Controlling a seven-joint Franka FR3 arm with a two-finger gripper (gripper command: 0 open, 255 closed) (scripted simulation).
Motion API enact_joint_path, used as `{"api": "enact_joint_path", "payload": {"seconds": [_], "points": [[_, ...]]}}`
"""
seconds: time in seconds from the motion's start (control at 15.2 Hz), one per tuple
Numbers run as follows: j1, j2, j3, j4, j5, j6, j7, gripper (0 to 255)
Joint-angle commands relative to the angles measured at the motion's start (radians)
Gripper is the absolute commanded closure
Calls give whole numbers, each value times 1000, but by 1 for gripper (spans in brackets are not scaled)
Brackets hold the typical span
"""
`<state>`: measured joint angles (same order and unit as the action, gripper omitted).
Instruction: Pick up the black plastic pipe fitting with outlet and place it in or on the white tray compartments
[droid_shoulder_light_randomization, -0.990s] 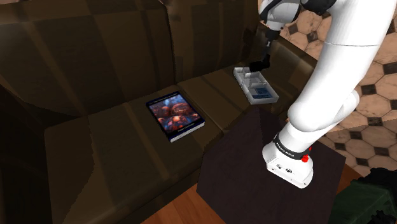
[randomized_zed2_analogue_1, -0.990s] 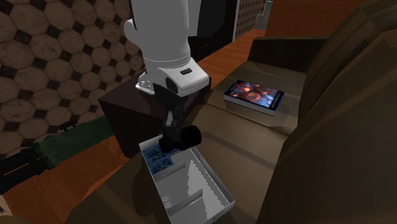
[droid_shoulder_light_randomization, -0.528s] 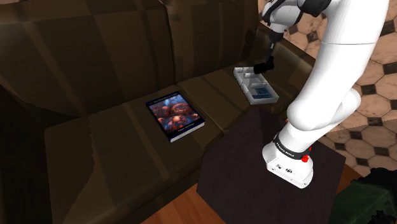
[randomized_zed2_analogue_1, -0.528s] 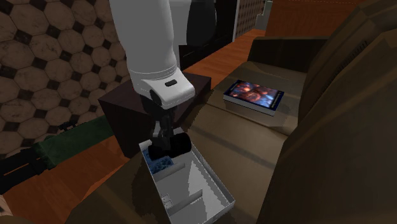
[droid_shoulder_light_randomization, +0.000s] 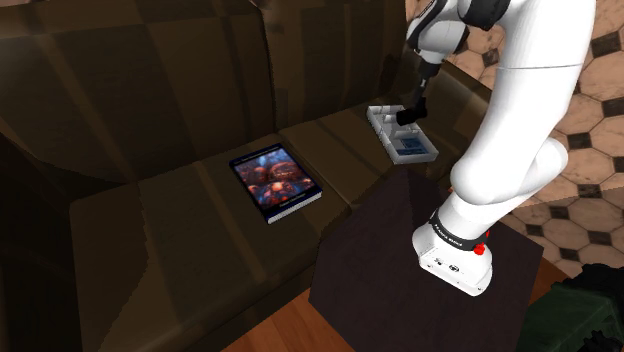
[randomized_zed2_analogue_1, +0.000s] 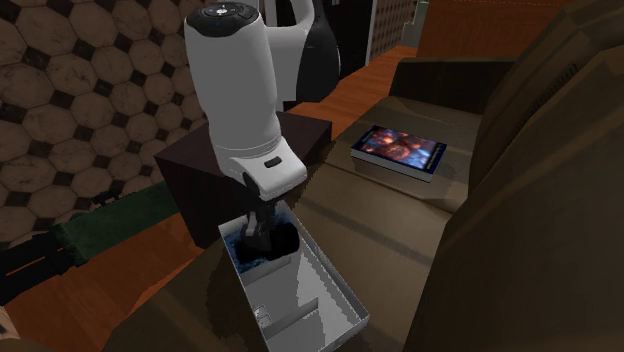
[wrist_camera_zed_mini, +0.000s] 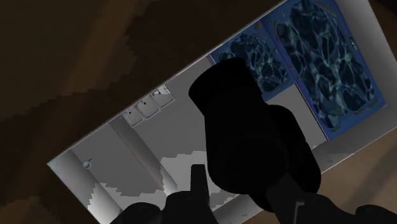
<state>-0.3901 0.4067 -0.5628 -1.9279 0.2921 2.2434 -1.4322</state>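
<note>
The black pipe fitting (wrist_camera_zed_mini: 251, 137) is clasped between my gripper's (wrist_camera_zed_mini: 248, 197) fingers, low over the white tray (wrist_camera_zed_mini: 121, 153). In the second exterior view the gripper (randomized_zed2_analogue_1: 262, 235) holds the fitting (randomized_zed2_analogue_1: 275, 238) down inside the tray (randomized_zed2_analogue_1: 335, 295), at the blue-patterned end (randomized_zed2_analogue_1: 247, 256). The shoulder view shows the gripper (droid_shoulder_light_randomization: 412, 112) over the tray (droid_shoulder_light_randomization: 402, 133) on the sofa seat. The tray has dividers and grey compartments besides the blue ones.
A book with a dark picture cover (droid_shoulder_light_randomization: 275, 182) lies on the brown sofa seat (droid_shoulder_light_randomization: 180, 240), to the shoulder view's left of the tray. My stand (droid_shoulder_light_randomization: 420, 270) is beside the sofa. A tiled wall (randomized_zed2_analogue_1: 90, 90) and a green object (randomized_zed2_analogue_1: 110, 225) show beyond.
The gripper has come down with the fitting, from above the tray to within its walls at the blue-patterned end. The arm's wrist has dropped and leaned forward.
</note>
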Motion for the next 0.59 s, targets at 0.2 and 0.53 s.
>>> {"api": "enact_joint_path", "payload": {"seconds": [0.2, 0.53], "points": [[-15, 44, 19, -12, 33, 50, -22, 255], [-29, 79, 38, -17, 57, 87, -38, 255]]}}
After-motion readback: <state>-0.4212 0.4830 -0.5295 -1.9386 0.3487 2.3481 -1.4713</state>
